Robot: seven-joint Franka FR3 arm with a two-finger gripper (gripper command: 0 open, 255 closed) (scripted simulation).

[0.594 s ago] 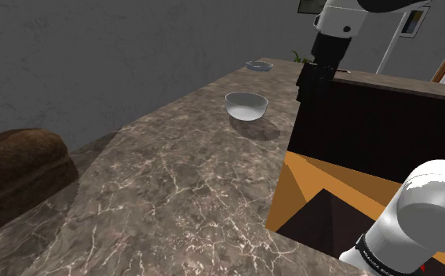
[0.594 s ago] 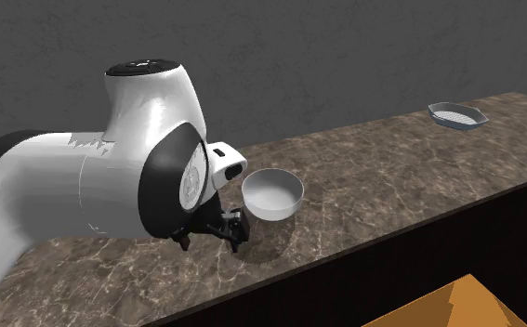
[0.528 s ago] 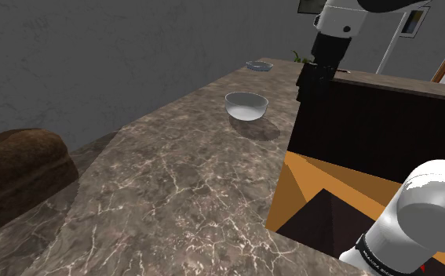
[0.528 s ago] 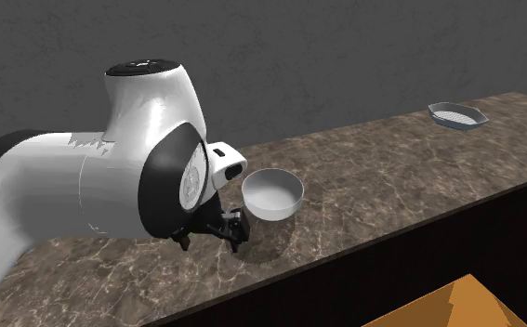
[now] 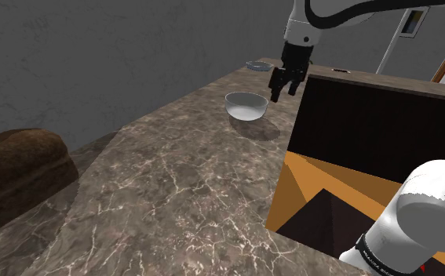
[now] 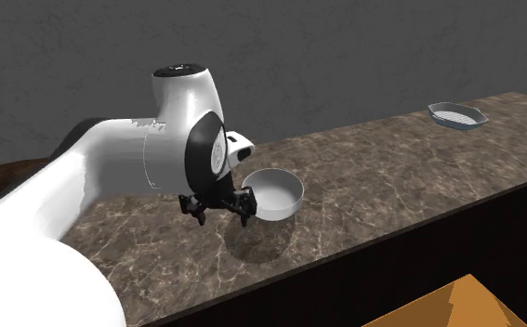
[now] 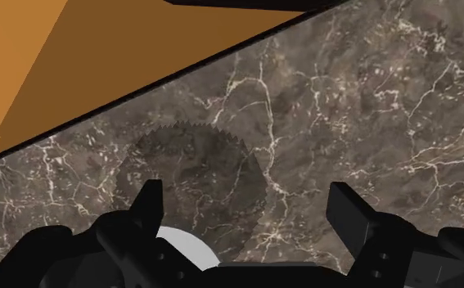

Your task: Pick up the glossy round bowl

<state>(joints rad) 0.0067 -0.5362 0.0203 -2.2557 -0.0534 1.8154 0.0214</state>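
The glossy round bowl (image 5: 246, 105) is pale grey-white and stands upright on the marble counter (image 5: 173, 172). In the second exterior view the bowl (image 6: 272, 193) sits just right of my gripper (image 6: 220, 215). My black gripper (image 5: 283, 88) hangs above the counter beside the bowl, toward the stand, and does not touch it. Its fingers stand wide apart and open in the wrist view, gripper (image 7: 246, 206), with nothing between them. A sliver of the bowl's rim (image 7: 181, 247) shows near one finger, and a round shadow (image 7: 193, 176) lies on the marble.
A small grey dish (image 5: 258, 65) lies farther along the counter, also seen as the dish (image 6: 456, 115). The dark stand (image 5: 354, 118) with orange panels borders the counter's edge. A brown rounded object (image 5: 16, 172) sits beyond the counter at the shoulder view's left.
The arm has swung from the counter's edge by the stand out over the marble. The gripper now hovers close beside the bowl. The bowl has not moved.
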